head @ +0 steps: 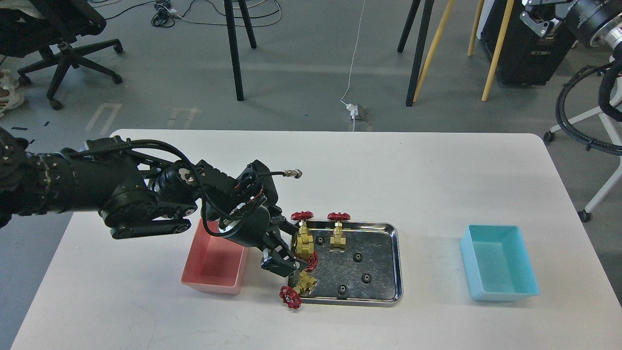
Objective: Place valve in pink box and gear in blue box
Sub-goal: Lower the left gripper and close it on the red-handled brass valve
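Left gripper (291,260): fingers open above valve (311,261) at steel tray's (396,262) left edge
Pink box (214,284): beside tray, left
Blue box (500,291): right, apart

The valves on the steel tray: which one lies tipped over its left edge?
The valve at the tray's near-left corner. It lies tilted, its red handwheel hanging out over the rim onto the table, while the two at the far edge lie with theirs over the far rim.

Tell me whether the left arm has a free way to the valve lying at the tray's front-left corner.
Probably yes. The left gripper already hovers at the steel tray edge, just above that valve. Nothing lies between them; the pink box sits off to the side.
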`<state>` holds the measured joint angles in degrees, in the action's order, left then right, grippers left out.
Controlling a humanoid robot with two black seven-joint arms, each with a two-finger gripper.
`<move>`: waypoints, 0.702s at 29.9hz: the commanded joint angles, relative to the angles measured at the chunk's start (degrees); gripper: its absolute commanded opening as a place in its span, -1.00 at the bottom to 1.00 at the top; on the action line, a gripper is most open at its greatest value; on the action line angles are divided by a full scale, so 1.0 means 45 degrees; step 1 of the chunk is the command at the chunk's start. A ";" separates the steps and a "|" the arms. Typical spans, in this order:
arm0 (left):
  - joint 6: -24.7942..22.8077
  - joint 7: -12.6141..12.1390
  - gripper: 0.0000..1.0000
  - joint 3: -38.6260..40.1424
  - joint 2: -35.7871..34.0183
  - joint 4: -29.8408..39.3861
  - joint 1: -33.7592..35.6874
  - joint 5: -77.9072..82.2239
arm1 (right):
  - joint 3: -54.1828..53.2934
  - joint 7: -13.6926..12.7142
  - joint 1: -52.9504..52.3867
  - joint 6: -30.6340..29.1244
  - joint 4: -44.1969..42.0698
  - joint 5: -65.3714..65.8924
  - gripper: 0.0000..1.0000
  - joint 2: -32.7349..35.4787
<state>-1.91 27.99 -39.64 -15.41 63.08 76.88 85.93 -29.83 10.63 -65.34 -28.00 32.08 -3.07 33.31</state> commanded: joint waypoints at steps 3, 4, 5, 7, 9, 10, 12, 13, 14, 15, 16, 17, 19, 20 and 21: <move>0.0249 0.0001 0.79 0.0001 0.0455 -0.0774 -0.0306 -0.0033 | -0.0011 -0.0019 0.0029 0.0000 0.0019 -0.0001 0.98 0.0001; 0.0249 0.0001 0.78 0.0001 0.0456 -0.0794 -0.0325 -0.0052 | -0.0011 -0.0019 0.0029 0.0000 0.0019 -0.0001 0.98 0.0020; 0.0249 0.0001 0.77 0.0001 0.0456 -0.0814 -0.0326 -0.0033 | -0.0011 -0.0019 0.0029 0.0000 0.0019 -0.0001 0.98 0.0020; 0.0268 0.0001 0.76 -0.0018 0.0494 -0.0969 -0.0384 -0.0033 | -0.0011 0.0001 0.0029 0.0000 0.0019 -0.0001 0.98 0.0020; 0.0288 0.0001 0.74 -0.0018 0.0592 -0.1126 -0.0540 -0.0033 | -0.0011 0.0000 0.0068 0.0000 0.0038 -0.0020 0.98 0.0020; 0.0365 0.0001 0.74 -0.0018 0.0592 -0.1165 -0.0599 -0.0033 | -0.0011 -0.0019 0.0087 0.0000 0.0038 -0.0020 0.98 0.0020; 0.0444 0.0001 0.74 -0.0018 0.0631 -0.1204 -0.0735 -0.0033 | -0.0011 -0.0019 0.0087 0.0000 0.0038 -0.0020 0.98 0.0020; 0.0444 0.0001 0.73 -0.0018 0.0670 -0.1224 -0.0813 -0.0033 | -0.0011 -0.0019 0.0087 0.0000 0.0038 -0.0020 0.98 0.0020; 0.0444 0.0001 0.73 -0.0018 0.0709 -0.1301 -0.0891 -0.0033 | -0.0011 -0.0019 0.0107 0.0000 0.0038 -0.0020 0.98 0.0020; 0.0463 0.0001 0.71 -0.0018 0.0729 -0.1418 -0.0950 -0.0033 | -0.0011 -0.0019 0.0107 0.0000 0.0038 -0.0020 0.98 0.0020; 0.0502 0.0001 0.69 -0.0018 0.0729 -0.1516 -0.1028 -0.0033 | -0.0011 0.0000 0.0126 0.0000 0.0038 -0.0020 0.98 0.0020; 0.0561 0.0001 0.67 -0.0018 0.0729 -0.1633 -0.1087 -0.0033 | -0.0011 -0.0019 0.0146 0.0000 0.0038 -0.0020 0.98 0.0020; 0.0639 0.0001 0.60 -0.0018 0.0729 -0.1731 -0.1165 -0.0013 | -0.0011 0.0000 0.0185 0.0000 0.0058 -0.0020 0.98 0.0020; 0.0639 0.0001 0.53 -0.0018 0.0729 -0.1732 -0.1166 -0.0013 | -0.0011 0.0001 0.0204 0.0000 0.0058 -0.0020 0.98 0.0020; 0.0639 0.0001 0.47 -0.0018 0.0729 -0.1732 -0.1166 -0.0013 | -0.0011 -0.0019 0.0204 0.0000 0.0058 -0.0020 0.98 0.0020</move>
<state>0.78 28.00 -39.73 -12.14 55.55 71.83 85.84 -29.89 10.57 -64.56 -28.00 32.29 -3.17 33.40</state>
